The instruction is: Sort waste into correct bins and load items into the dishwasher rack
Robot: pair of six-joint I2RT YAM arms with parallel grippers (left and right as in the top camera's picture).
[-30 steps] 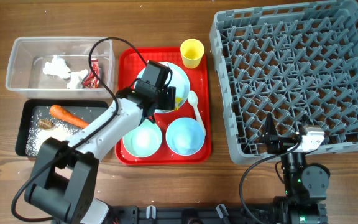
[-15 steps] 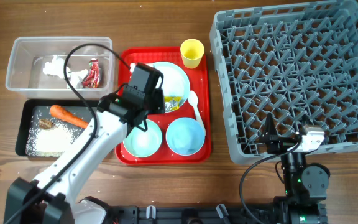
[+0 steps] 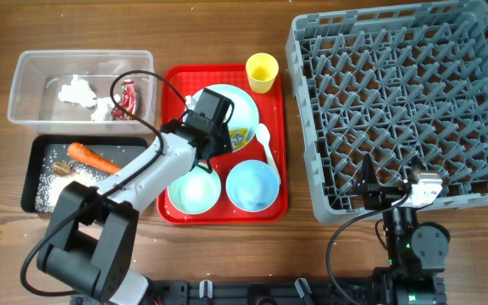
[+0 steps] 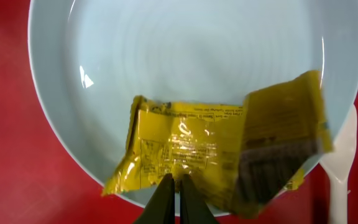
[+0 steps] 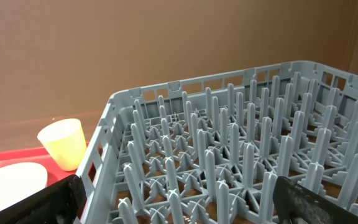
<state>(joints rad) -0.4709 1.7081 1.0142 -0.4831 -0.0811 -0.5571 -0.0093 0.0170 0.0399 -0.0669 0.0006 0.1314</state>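
Observation:
A crumpled yellow wrapper (image 4: 222, 152) lies on the round light-blue plate (image 4: 197, 56) on the red tray. My left gripper (image 4: 179, 182) is shut, its fingertips pinched on the wrapper's near edge. From overhead, that gripper (image 3: 225, 135) hangs over the plate (image 3: 242, 103), with the wrapper (image 3: 240, 135) at its tip. My right gripper (image 5: 185, 205) stands open at the near edge of the grey dishwasher rack (image 5: 241, 143), nothing between its fingers. The yellow cup (image 3: 262, 72), white spoon (image 3: 267, 146) and two bowls (image 3: 195, 191) (image 3: 252, 185) sit on the red tray.
The clear tub (image 3: 24, 85) holds white tissue (image 3: 79, 91) and a red wrapper (image 3: 127, 97). The black tray (image 3: 36, 165) holds a carrot (image 3: 91, 157), rice (image 3: 66, 193) and a brown lump (image 3: 64, 169). The rack (image 3: 405, 102) fills the right side.
My left gripper has shut on the yellow wrapper over the plate, and its arm swung out and back. The right arm has not moved.

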